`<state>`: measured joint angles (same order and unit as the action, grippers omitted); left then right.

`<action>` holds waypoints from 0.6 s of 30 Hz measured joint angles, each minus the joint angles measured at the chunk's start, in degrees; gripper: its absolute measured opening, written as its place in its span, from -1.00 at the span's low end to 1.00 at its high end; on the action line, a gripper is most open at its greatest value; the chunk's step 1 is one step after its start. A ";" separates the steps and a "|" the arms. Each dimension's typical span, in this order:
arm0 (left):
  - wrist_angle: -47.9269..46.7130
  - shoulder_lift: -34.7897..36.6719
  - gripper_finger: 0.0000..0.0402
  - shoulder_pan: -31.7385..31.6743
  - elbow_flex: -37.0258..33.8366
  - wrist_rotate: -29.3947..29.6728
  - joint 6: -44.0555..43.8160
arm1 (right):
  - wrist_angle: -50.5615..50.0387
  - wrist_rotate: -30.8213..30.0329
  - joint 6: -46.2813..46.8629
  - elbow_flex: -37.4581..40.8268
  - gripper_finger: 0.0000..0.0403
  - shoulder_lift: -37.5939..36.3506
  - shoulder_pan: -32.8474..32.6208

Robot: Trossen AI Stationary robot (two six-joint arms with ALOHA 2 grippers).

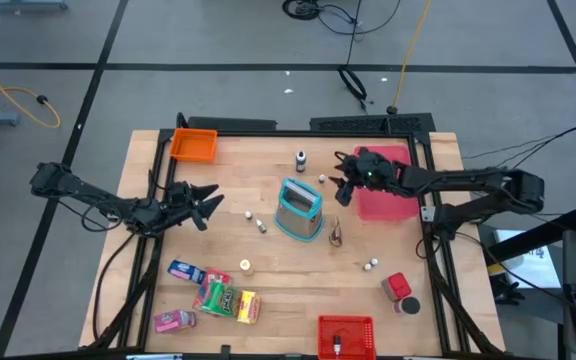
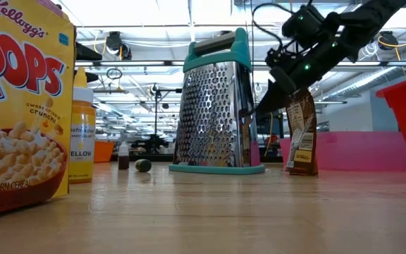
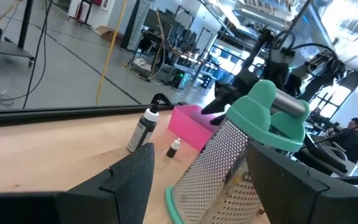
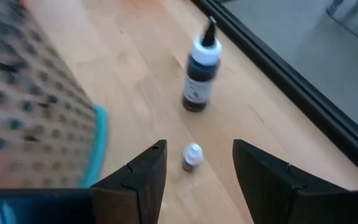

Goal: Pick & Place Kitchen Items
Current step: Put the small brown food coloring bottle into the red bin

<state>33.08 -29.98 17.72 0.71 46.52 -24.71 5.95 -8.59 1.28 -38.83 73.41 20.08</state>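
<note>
Right claw open and empty above a tiny upright bottle.
Pink tray, orange bin look empty; left claw open, empty.

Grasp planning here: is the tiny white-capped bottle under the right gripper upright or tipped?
Upright: the small bottle shows its white cap from above, centred between the open right gripper fingers.

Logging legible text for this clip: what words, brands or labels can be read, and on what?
"Kellogg's", "POPS", "sweet crunch", "CORN CEREAL": partly cut off, on the yellow cereal box, low view.
"YELLOW": on the yellow bottle beside it.
Brown packet: print too small to read.
Dark dropper bottle: label blurred.
Snack packets in the high view: too small to read.
</note>
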 joint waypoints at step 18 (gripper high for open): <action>0.02 -0.01 0.27 0.00 0.01 0.02 -0.01 | 6.62 4.41 1.07 0.08 -0.11 7.94 3.95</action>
<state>33.10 -29.98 17.72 0.72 46.54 -24.72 12.57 -4.18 2.35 -38.74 81.35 24.03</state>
